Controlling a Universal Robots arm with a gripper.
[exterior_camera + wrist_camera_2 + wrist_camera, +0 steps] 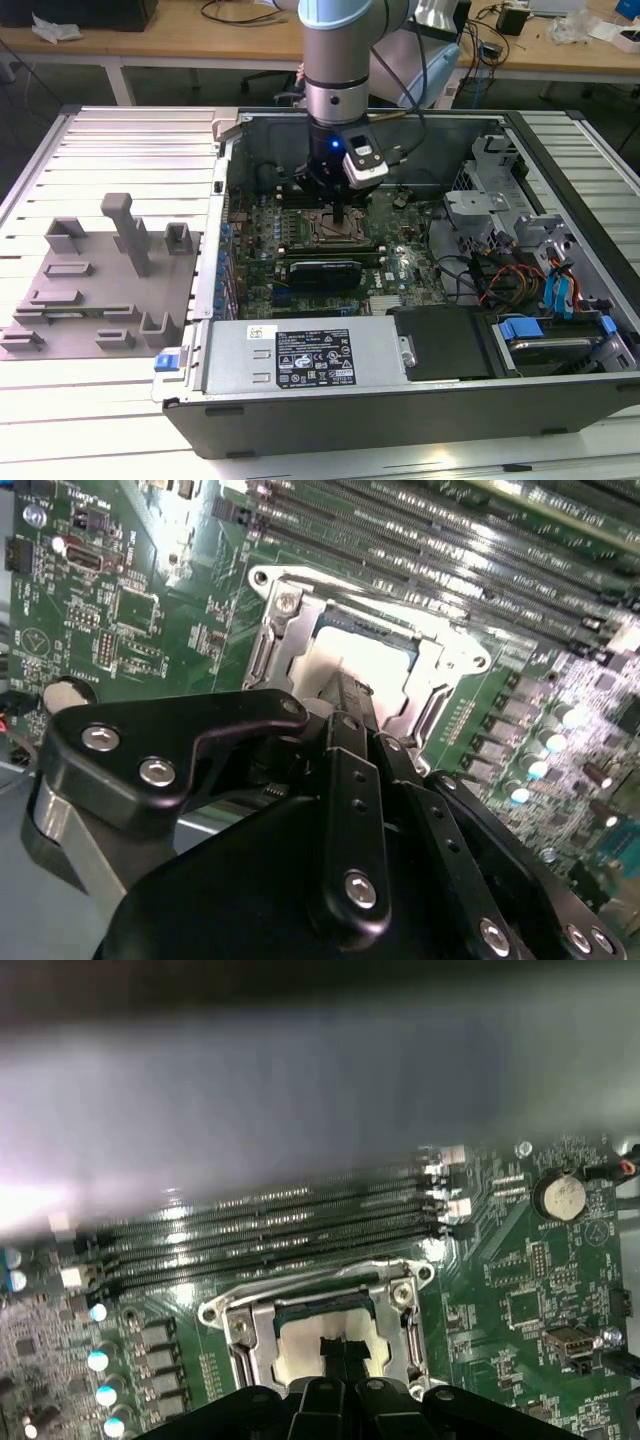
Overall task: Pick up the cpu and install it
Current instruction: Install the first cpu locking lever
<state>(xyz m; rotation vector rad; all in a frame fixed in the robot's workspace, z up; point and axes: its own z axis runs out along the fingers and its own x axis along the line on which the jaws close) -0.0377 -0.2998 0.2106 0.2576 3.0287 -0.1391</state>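
Exterior view first: the black pincer [341, 213] hung straight down from the grey and blue arm [337, 60] into the open black computer case [420, 400], its tips right over the dark metal-framed square socket [338, 232] on the green motherboard [400, 265]. Both wrist views looked down the pincer [350, 695] [343, 1352] at the small flat pale silver-white cpu [345, 660] [315, 1340], which lay inside the socket frame [440, 665] [245, 1330]. The narrow dark fingers were drawn close together and met the chip's top at its middle; they were shut on nothing and were not clamping it. Long black memory slots [270, 1235] ran just beside the socket. Off to the exterior view's left, a grey plastic fixture block [110, 270] sat on the ribbed pale tabletop [120, 140], right beside the case.
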